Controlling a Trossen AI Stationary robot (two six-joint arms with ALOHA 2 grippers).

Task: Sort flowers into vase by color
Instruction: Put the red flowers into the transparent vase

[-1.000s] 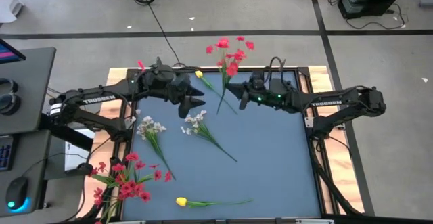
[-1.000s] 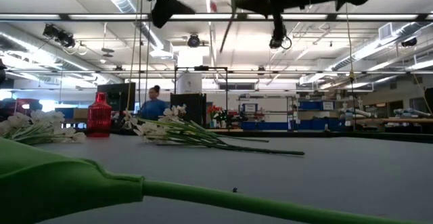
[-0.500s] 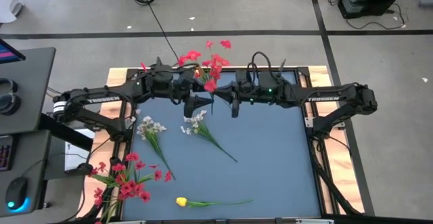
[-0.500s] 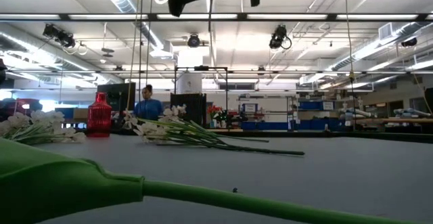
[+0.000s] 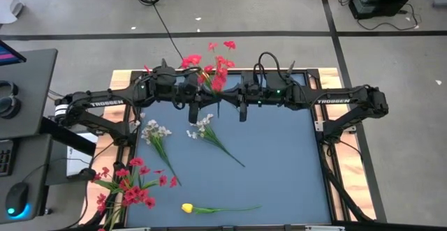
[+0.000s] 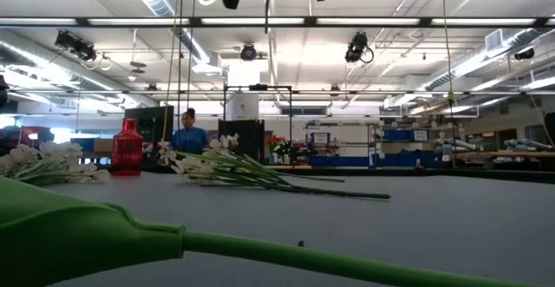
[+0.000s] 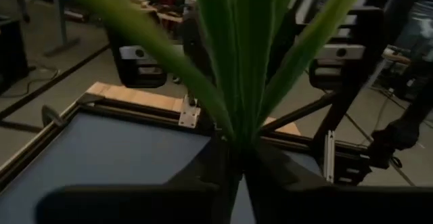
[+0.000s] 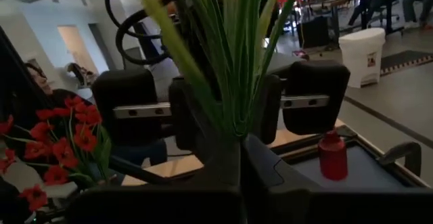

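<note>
Grippers meeting high above the far middle of the counter point(image 5: 279, 161), both clenched on one red spray point(image 5: 209, 67). Left gripper point(image 5: 208, 107) closed around the green stem just beside the right gripper point(image 5: 234, 107), seen in both wrist views with dark fingers pinched at the base of the fanned leaves point(image 7: 243, 55). Red blossoms spread past the far counter edge. Pinkish-red vase point(image 6: 127, 148) standing upright at the far left of the counter in the low view, also seen small past the right arm's fingers point(image 8: 332, 155). Lying flat on the blue surface: two white sprays point(image 5: 155, 135) and point(image 5: 209, 135) near the middle, well apart from the vase; yellow tulip point(image 5: 209, 208) along the near edge; another bunch of red blossoms point(image 5: 129, 185) at the near-left corner, partly off the counter. Person in blue point(image 6: 188, 135) standing in the room beyond.
</note>
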